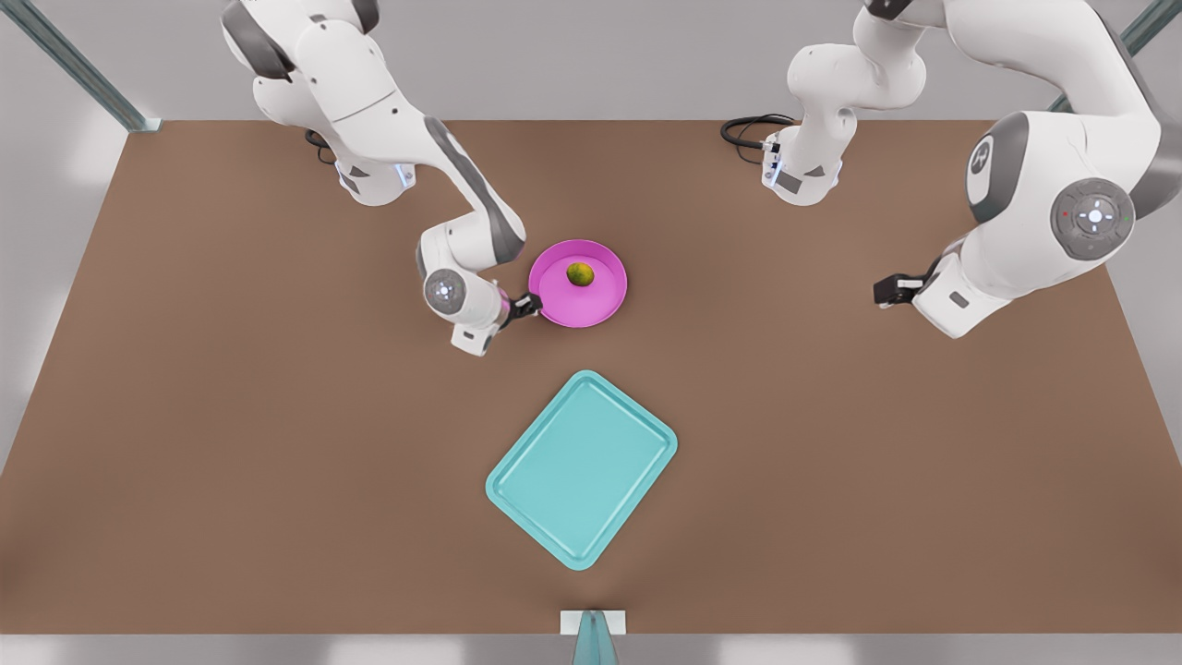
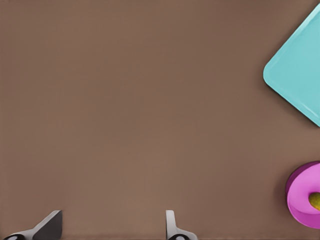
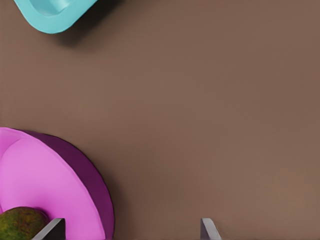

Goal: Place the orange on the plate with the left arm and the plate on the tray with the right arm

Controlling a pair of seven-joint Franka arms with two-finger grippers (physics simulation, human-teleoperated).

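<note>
Resting beside right pincer point(image 1: 528, 305) — plate point(image 1: 600, 300)

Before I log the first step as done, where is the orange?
In the front view the orange lies on the pink plate at mid-table, beyond the teal tray.

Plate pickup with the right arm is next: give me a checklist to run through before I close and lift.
1. Orange resting on the plate: ok.
2. Right gripper at the plate's rim, open, rim between the fingers: ok.
3. Right gripper shut on the rim: not ok.
4. How deep the rim sits between the fingers: cannot tell.
5. Left gripper open, waiting apart from the plate, on the front view's right: ok.
6. Tray flat on the table, apart from the plate: ok.
</note>
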